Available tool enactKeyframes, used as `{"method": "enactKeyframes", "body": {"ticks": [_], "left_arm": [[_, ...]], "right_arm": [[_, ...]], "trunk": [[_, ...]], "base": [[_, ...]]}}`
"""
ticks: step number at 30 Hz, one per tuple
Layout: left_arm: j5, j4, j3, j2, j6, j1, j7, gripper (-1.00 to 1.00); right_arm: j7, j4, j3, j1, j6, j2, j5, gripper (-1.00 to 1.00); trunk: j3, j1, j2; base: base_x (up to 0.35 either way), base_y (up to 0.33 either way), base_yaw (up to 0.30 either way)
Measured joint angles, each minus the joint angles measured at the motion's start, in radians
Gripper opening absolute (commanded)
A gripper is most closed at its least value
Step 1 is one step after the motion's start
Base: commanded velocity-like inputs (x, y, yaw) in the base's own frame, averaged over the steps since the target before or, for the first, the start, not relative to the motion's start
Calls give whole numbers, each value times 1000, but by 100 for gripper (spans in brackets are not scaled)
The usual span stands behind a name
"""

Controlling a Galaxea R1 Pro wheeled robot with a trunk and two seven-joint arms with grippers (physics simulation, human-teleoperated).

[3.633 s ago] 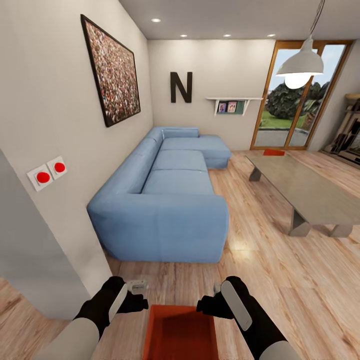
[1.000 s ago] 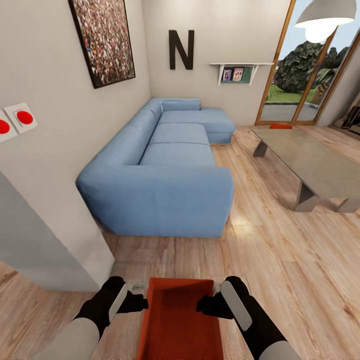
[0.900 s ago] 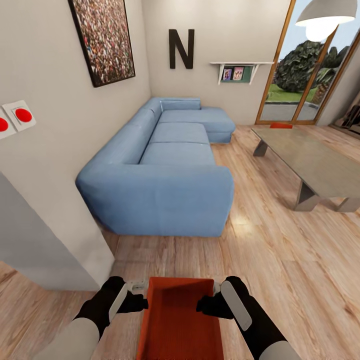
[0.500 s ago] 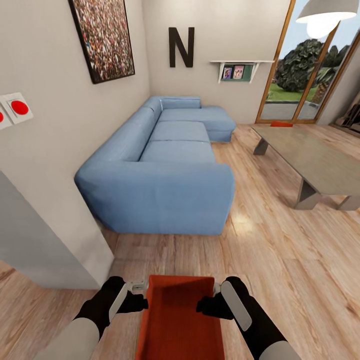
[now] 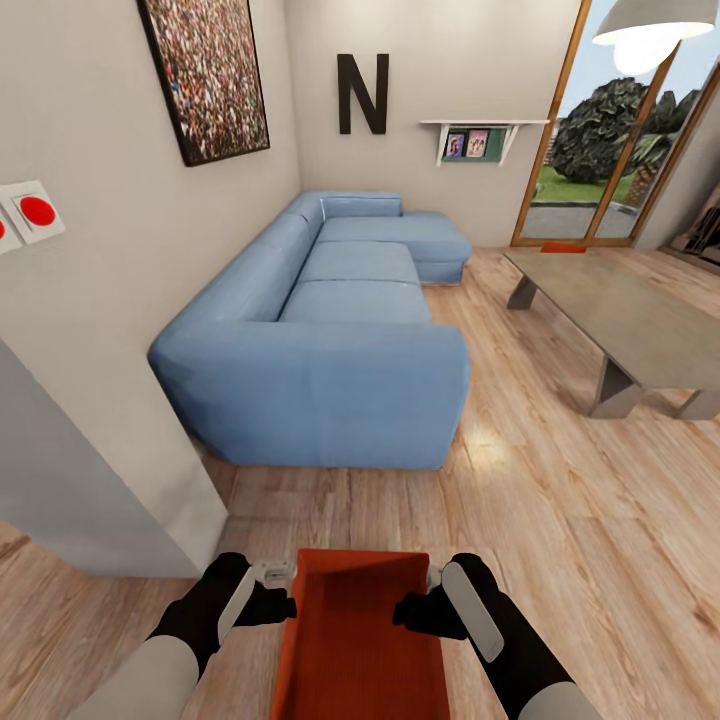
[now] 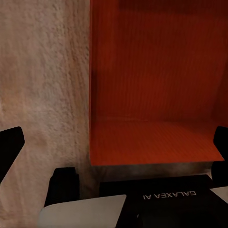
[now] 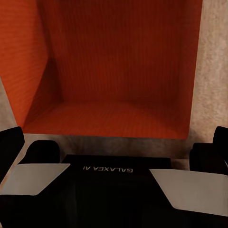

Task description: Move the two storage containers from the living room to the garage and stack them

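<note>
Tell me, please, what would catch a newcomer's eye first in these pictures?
Probably the orange-red container low in the head view, between the left tool and the right tool. Beyond it, a big blue sofa lines the left wall, under a black letter N.

The storage container (image 5: 358, 640) is orange-red with a finely ribbed bottom, and the sectional sofa (image 5: 330, 330) is pale blue. Light wood planks cover the floor (image 5: 560, 520); the letter N (image 5: 361, 95) is black on a beige wall (image 5: 440, 60).

Container (image 5: 358, 630) between both grippers (sofa (image 5: 330, 335) ahead, table (image 5: 625, 325) right).
</note>
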State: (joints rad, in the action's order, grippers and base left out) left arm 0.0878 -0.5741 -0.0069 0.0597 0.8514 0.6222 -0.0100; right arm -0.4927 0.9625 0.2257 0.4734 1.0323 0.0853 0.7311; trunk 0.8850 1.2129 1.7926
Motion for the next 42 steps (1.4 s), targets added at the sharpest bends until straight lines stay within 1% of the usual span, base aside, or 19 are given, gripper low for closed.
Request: {"method": "enactKeyframes", "body": {"ticks": [2, 12, 17, 24, 33, 42], "left_arm": [[0, 0, 0, 0, 0, 0, 0, 100], [-1, 0, -1, 0, 0, 0, 4, 100], [0, 0, 0, 0, 0, 0, 3, 100], [0, 0, 0, 0, 0, 0, 3, 100], [0, 0, 0, 0, 0, 0, 3, 100], [0, 0, 0, 0, 0, 0, 3, 100]], "right_arm": [[0, 0, 0, 0, 0, 0, 0, 100], [0, 0, 0, 0, 0, -1, 0, 100], [0, 0, 0, 0, 0, -1, 0, 100], [0, 0, 0, 0, 0, -1, 0, 100], [-1, 0, 0, 0, 0, 0, 0, 100], [-1, -1, 0, 0, 0, -1, 0, 100]], "trunk": [[0, 0, 0], [31, 38, 70], [31, 38, 70], [31, 38, 70], [31, 38, 70], [41, 38, 70]], "base": [[0, 0, 0], [0, 0, 0], [0, 0, -5], [0, 0, -135], [0, 0, -14], [0, 0, 0]]}}
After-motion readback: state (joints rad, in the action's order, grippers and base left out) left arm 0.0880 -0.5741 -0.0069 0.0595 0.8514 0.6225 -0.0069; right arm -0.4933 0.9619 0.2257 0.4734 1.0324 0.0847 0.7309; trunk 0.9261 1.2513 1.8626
